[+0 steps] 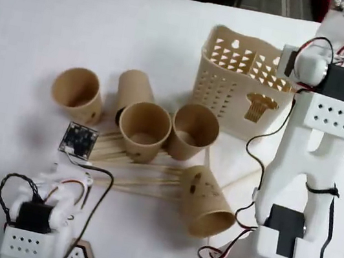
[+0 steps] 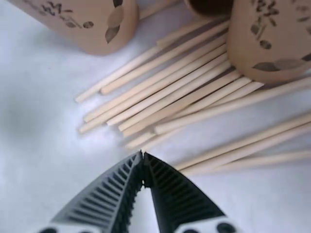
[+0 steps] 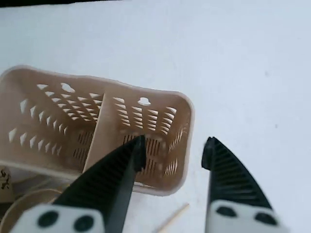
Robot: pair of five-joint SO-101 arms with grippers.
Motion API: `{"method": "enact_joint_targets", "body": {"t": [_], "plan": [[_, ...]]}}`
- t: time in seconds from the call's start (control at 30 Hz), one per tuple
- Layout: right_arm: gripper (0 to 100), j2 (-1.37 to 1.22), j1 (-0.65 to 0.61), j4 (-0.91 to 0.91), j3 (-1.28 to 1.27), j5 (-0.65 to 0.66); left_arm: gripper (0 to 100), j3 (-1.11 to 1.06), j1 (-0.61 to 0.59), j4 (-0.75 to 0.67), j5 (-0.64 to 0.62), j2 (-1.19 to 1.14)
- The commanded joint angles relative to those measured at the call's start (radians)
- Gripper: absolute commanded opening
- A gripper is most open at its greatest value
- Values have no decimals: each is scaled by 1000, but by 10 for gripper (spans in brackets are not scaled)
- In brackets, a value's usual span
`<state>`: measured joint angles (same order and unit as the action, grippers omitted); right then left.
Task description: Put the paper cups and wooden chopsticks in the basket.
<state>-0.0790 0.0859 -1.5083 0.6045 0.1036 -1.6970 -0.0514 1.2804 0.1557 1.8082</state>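
From where I stand, the task is hardly begun. The beige plastic basket with small cut-out holes (image 1: 220, 91) stands at the far side of the white table (image 1: 32, 22), and in its two compartments I see no cup and no chopstick. All five brown paper cups (image 1: 143, 130) are outside it, grouped near the middle of the table. Three of them stand upright, one seems tilted behind the others, and one lying cup (image 1: 206, 203) rests on its side, a little apart. The thin pale wooden chopsticks (image 2: 180, 92) lie spread flat on the table, between and against the cups. So, as I judge it, everything is left to do.

The left tool (image 2: 143, 160) has its black ribbed jaws pressed together with nothing between them, and its tip is just beside the near ends of the chopsticks. The right tool (image 3: 175, 148) has its jaws apart and empty, and it hangs above one end of the basket.

About writing: the cups carry dark leaf-like prints and some small marks, but I cannot read any of them. On the front of the basket there is a brownish sticker (image 1: 261, 105), also not readable
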Motion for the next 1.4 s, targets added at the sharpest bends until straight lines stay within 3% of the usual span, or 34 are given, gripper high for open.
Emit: {"method": "enact_joint_targets", "body": {"t": [0.0,0.37,0.57,0.93,1.37], "plan": [[199,-36,-19,7,40,49,27,5,-7,5,-5,13],[193,-266,2,127,44,49,27,5,-7,5,-5,13],[19,-283,-10,137,44,57,27,5,-7,5,-5,13],[19,-292,36,340,94,31,27,5,-7,5,-5,13],[19,-426,74,383,103,-6,27,5,-7,5,-5,13]]}}
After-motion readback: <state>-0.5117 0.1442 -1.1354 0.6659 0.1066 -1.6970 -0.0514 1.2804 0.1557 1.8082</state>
